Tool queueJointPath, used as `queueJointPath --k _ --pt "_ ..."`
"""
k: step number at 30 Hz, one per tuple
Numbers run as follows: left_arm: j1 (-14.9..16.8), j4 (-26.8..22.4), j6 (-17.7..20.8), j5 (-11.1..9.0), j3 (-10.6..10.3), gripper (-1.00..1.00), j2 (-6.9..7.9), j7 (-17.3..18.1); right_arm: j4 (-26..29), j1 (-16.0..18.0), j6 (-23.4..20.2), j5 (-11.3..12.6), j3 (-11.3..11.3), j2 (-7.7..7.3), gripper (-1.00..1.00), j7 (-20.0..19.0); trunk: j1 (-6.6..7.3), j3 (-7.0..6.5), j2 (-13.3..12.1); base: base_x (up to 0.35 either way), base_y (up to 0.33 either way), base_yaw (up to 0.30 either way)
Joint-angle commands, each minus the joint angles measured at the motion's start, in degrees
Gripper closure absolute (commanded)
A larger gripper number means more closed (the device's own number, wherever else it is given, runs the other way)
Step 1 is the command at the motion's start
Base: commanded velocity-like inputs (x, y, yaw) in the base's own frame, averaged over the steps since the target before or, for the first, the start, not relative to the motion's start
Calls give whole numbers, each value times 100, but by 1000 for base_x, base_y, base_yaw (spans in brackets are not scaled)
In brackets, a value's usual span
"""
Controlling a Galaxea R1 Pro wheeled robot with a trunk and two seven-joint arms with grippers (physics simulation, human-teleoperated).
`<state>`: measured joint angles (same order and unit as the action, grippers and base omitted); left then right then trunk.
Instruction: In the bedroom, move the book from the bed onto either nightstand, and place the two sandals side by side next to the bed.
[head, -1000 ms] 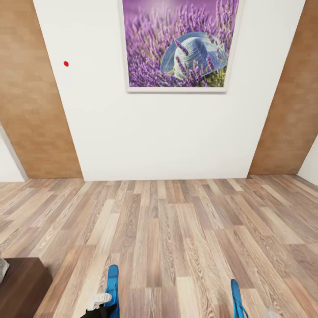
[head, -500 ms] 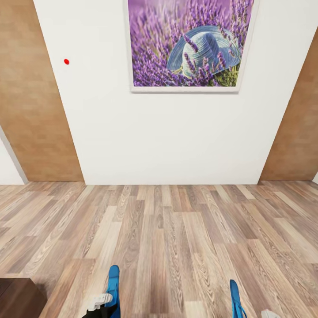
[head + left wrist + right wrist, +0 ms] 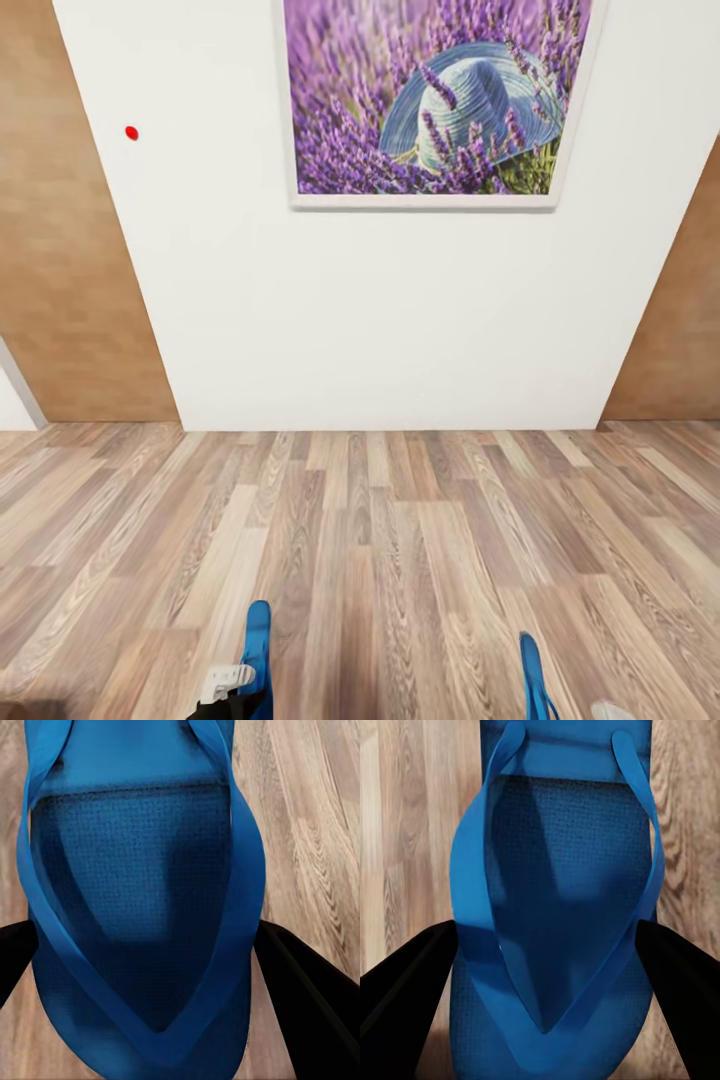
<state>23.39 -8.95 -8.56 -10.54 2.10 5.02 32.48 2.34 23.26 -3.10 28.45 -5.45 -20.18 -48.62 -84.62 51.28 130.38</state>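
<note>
The two sandals are both being carried, one in each gripper, above the wood-plank floor point(image 3: 400, 560). In the head view, the left sandal point(image 3: 257, 655) is poking up at the picture's lower edge beside the left gripper point(image 3: 225, 685), and the right sandal point(image 3: 533, 678) is rising edge-on further right, well apart from the first. In the left wrist view, the left sandal point(image 3: 142, 900) is sitting between the black fingers point(image 3: 311, 997), which are pressing on both of its sides, so that gripper is clamping it. In the right wrist view, the right sandal point(image 3: 559, 907) is lying likewise between two dark fingers point(image 3: 405, 997) of the right gripper point(image 3: 547, 1012), squeezed at its edges.

These flip-flops are looking thin, light and flexible; the foam sole is likely bending under a hard squeeze, and the loose straps are offering a poor hold. Gripping across the sole's edges, as here, seems the sound choice.

The bed, the book and the nightstand are lying outside these views. Ahead, a white wall point(image 3: 350, 320) is carrying a framed lavender picture point(image 3: 435, 100) and a small red dot point(image 3: 131, 132), with brown panels point(image 3: 60, 250) at either side. The right gripper's body is being cut off at the head view's bottom edge.
</note>
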Motion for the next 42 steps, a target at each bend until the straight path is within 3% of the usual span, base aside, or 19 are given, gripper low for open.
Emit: queueJointPath --k 1,42 --pt "3 7 -5 -19 22 100 0 30 3 3 -33 64 -35 -3 100 -16 -2 6 2 328 0 0" --pt "4 7 -5 -19 26 100 0 32 3 3 -33 64 -35 -3 100 -24 -2 6 2 328 0 39"
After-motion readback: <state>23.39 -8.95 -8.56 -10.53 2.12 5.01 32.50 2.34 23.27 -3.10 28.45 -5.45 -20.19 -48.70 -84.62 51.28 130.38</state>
